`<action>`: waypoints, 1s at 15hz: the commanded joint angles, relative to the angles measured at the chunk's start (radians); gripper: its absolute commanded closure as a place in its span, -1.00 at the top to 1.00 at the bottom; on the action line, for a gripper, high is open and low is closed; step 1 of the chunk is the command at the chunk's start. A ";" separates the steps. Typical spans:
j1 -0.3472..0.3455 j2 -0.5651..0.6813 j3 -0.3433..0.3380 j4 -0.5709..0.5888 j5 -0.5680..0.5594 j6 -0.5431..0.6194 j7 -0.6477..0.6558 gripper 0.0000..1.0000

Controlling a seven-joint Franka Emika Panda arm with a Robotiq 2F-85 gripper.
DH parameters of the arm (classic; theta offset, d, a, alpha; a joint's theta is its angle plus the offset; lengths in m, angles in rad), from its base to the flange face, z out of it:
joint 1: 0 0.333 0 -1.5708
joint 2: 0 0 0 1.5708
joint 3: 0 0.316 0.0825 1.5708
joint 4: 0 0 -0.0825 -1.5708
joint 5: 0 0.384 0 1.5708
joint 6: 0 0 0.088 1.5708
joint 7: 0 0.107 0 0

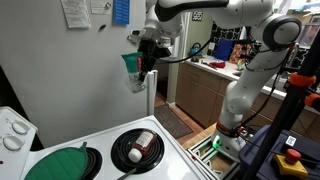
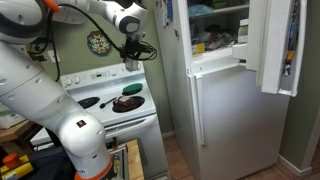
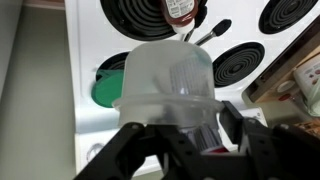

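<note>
- One pincer point(image 3: 180, 132) shows in the wrist view, with its two fingers point(image 3: 128, 142) clamped on either side of the clear plastic cup point(image 3: 165, 85).
- There is one clear plastic cup. It is held in the air above the stove point(image 3: 85, 60) and touches nothing but the pincer; in an exterior view it point(image 1: 133, 68) hangs at the tip of the arm, with a teal tint on its upper part.
- In an exterior view the pincer point(image 2: 130, 58) hangs over the back part of the stove point(image 2: 140, 122), on the side nearest the fridge point(image 2: 215, 110).
- The wrist view shows four burners on the stove top.
- One burner is covered by a round green disc point(image 3: 103, 88); in an exterior view the green disc point(image 1: 58, 163) lies towards the stove's back edge.
- One burner carries a bottle point(image 1: 138, 148) with something reddish inside.
- The other two burners point(image 3: 240, 65) are bare black coils.
- One fridge stands just beside the stove, and its upper door point(image 2: 272, 45) is swung open.
</note>
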 commanded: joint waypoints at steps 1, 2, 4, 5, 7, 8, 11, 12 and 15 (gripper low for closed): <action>-0.037 0.007 0.036 0.004 0.022 -0.011 -0.026 0.01; -0.037 0.013 0.039 0.004 0.029 -0.011 -0.037 0.01; -0.037 0.015 0.040 0.004 0.033 -0.011 -0.045 0.01; -0.037 0.015 0.040 0.004 0.033 -0.011 -0.046 0.01; -0.022 0.057 0.057 0.005 0.036 -0.004 -0.108 -0.49; -0.021 0.071 0.073 0.002 0.029 0.007 -0.130 -0.49; -0.011 0.121 0.121 -0.016 0.027 0.025 -0.222 -0.49; -0.010 0.131 0.137 -0.030 0.026 0.034 -0.250 -0.49; -0.009 0.167 0.182 -0.058 0.010 0.088 -0.309 -0.49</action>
